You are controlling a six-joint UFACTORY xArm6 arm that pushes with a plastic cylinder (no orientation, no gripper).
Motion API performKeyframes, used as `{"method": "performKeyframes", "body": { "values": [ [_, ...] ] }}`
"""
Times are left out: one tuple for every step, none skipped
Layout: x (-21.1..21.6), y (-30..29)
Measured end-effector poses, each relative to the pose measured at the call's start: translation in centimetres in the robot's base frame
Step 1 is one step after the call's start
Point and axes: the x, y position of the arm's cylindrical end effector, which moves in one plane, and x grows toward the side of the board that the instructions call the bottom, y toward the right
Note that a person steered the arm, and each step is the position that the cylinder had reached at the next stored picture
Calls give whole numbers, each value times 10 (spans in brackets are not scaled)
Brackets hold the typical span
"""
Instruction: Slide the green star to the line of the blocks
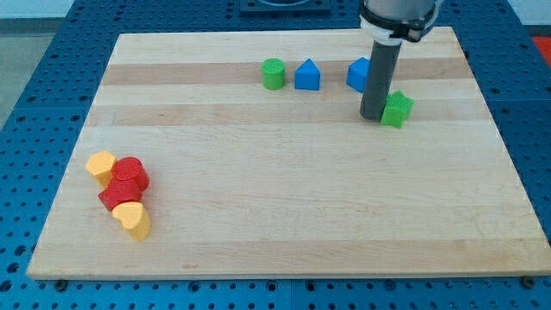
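The green star lies near the view's top right on the wooden board. My tip stands right against the star's left side, touching or nearly touching it. A line of blocks runs along the view's top: a green cylinder, a blue house-shaped block, and another blue block partly hidden behind my rod. The star sits just below and to the right of that last blue block.
At the view's lower left is a cluster: a yellow block, a red cylinder, a red block and a yellow heart. The board's right edge is close to the star.
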Motion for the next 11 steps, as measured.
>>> {"method": "performKeyframes", "body": {
  "values": [
    [1, 0],
    [6, 24],
    [8, 25],
    [33, 30],
    [36, 36],
    [36, 63],
    [36, 65],
    [32, 66],
    [10, 72],
    [-16, 72],
    [-41, 72]
  ]
}}
